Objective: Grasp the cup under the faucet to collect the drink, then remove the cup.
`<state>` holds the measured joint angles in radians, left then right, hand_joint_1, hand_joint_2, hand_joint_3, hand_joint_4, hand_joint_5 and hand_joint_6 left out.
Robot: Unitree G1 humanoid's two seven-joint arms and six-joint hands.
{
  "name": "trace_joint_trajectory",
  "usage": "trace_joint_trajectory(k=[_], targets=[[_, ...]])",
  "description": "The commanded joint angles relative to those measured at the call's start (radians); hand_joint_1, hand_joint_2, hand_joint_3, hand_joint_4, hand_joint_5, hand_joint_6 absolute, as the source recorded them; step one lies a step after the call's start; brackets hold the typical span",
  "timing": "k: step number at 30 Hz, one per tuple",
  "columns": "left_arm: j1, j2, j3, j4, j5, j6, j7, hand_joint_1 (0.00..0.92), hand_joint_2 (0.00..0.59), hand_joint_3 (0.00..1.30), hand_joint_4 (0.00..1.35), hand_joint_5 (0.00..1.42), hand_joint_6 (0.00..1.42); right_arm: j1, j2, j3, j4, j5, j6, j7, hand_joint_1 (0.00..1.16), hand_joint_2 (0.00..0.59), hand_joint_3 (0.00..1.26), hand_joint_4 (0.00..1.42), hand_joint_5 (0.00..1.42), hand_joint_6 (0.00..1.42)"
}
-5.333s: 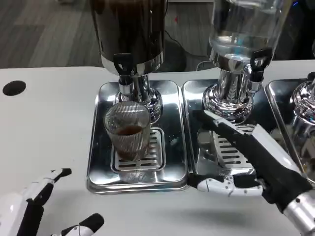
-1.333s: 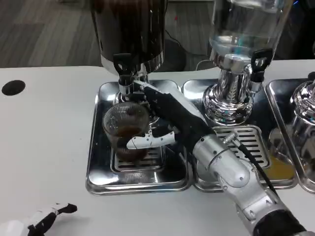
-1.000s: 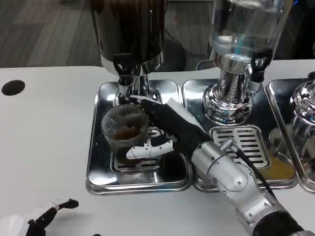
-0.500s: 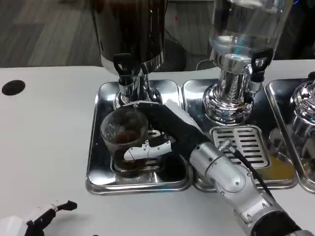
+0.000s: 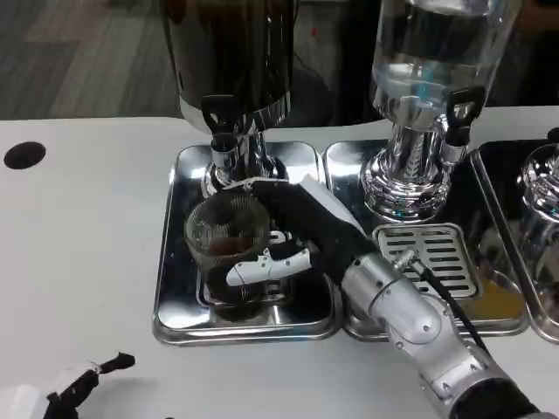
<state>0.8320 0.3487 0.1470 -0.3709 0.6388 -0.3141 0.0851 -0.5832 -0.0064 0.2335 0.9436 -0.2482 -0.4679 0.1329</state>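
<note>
my right hand (image 5: 293,229) grips the ribbed glass cup (image 5: 229,237).
cup sits at 6 o'clock of the dark dispenser's faucet (image 5: 220,120); left hand (image 5: 74,390) state unclear.

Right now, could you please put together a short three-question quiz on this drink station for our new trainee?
1. True or false: the right hand grips the ribbed glass cup.
2. The cup holds: A) clear water B) a little brown drink C) nothing.
3. Fill in: the cup sits over the left drip tray, in front of the ______ dispenser.

Key: 1 true; 2 B; 3 dark. The left hand waits at the table's near edge.
</note>
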Motion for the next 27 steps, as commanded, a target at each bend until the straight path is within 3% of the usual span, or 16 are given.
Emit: trace_joint_trajectory(k=[1, 15, 27], targets=[[0.000, 0.001, -0.004, -0.002, 0.003, 0.007, -0.009, 0.006, 0.081, 0.30, 0.25, 0.28, 0.53, 0.019, -0.008, -0.017, -0.021, 0.017, -0.022, -0.006, 0.93, 0.116, 0.51, 0.49, 0.54, 0.51], [-0.007, -0.001, -0.016, -0.005, 0.011, 0.008, -0.007, 0.006, 0.081, 0.29, 0.25, 0.28, 0.53, 0.083, -0.046, -0.054, -0.129, 0.050, -0.014, 0.033, 0.93, 0.116, 0.52, 0.49, 0.55, 0.53], [-0.022, -0.002, -0.051, -0.010, 0.021, 0.020, -0.011, 0.003, 0.073, 0.29, 0.25, 0.28, 0.53, 0.178, -0.094, -0.087, -0.281, 0.086, 0.018, 0.074, 0.93, 0.123, 0.52, 0.49, 0.55, 0.52]])
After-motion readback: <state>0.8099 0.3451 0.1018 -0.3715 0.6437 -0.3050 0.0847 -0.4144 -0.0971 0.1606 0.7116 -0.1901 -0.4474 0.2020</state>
